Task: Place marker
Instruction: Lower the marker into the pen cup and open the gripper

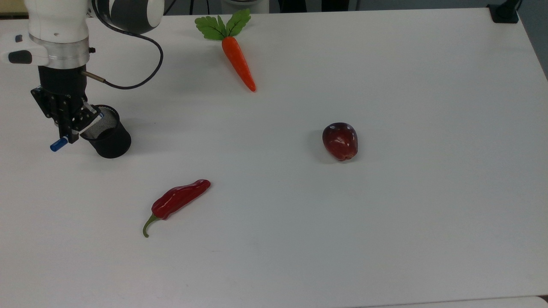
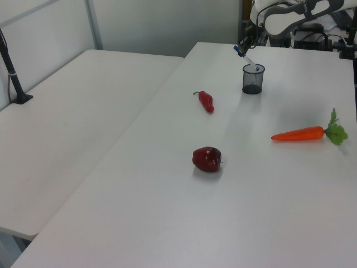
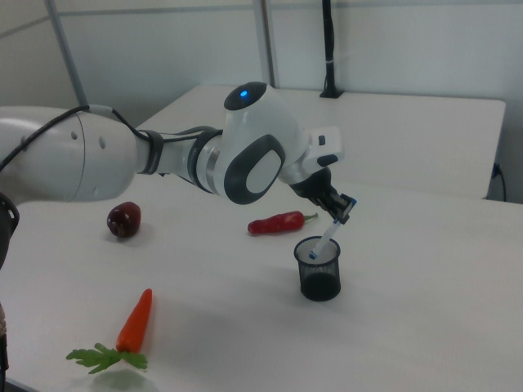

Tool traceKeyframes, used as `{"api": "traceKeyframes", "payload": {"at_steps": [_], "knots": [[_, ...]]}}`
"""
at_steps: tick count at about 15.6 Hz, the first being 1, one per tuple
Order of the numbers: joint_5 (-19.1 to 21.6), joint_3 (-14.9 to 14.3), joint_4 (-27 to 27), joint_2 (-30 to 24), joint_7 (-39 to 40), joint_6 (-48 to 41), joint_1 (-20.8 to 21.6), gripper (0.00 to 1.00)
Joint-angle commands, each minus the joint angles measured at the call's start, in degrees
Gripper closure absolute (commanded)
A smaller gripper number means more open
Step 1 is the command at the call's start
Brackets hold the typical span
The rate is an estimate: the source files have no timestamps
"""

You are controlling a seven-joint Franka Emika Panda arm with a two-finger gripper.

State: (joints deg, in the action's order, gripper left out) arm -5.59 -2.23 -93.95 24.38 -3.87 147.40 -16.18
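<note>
1. Marker (image 3: 328,237) sits pinched between the fingers of the gripper (image 1: 68,128), tilted, its lower blue end just inside the rim of the black mesh cup (image 1: 107,137).
2. The cup stands near the desk (image 1: 385,214) edge at the top view's left.
3. A red chili (image 1: 177,200), an apple (image 1: 340,140) and a carrot (image 1: 238,62) lie well apart from the cup.
4. The marker's long axis slants, its upper blue end (image 1: 56,145) pointing toward the top view's left edge.

End effector (image 3: 337,210): clamped on slim white blue-tipped marker (image 3: 328,239), tilted, lower tip inside black mesh cup (image 3: 319,269)
Bench (image 3: 425,310): white, carrying red chilli (image 3: 278,223), dark red apple (image 3: 123,220), orange carrot (image 3: 132,322)
</note>
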Motion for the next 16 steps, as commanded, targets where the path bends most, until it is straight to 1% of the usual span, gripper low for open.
{"api": "traceKeyframes", "payload": {"at_steps": [1, 2, 3, 5, 6, 8, 9, 10, 11, 13, 16], "knots": [[-0.6, -0.4, -2.2, -1.1, 0.7, 0.9, 0.5, 0.91], [-0.6, -0.3, -2.3, -1.2, 0.6, 0.7, 0.6, 0.91], [-0.6, -0.3, -2.5, -1.2, 0.5, 0.6, 0.6, 0.87], [-0.6, -0.3, -2.6, -1.4, 0.4, 0.5, 0.7, 0.69], [-0.6, -0.3, -2.6, -1.5, 0.4, 0.0, 0.8, 0.64], [-0.6, -0.3, -2.3, -1.8, 0.4, -1.5, 0.9, 0.49], [-0.6, -0.3, -2.2, -2.0, 0.2, -1.8, 0.9, 0.33], [-0.6, -0.3, -2.2, -2.1, -0.1, -1.8, 1.1, 0.09], [-0.6, -0.2, -2.2, -2.1, -0.2, -1.9, 1.1, 0.0], [-0.5, 0.4, -1.9, -2.7, -0.2, -2.6, 1.7, 0.0], [-0.3, 0.4, 0.9, -3.4, -0.1, -7.5, 5.7, 0.0]]}}
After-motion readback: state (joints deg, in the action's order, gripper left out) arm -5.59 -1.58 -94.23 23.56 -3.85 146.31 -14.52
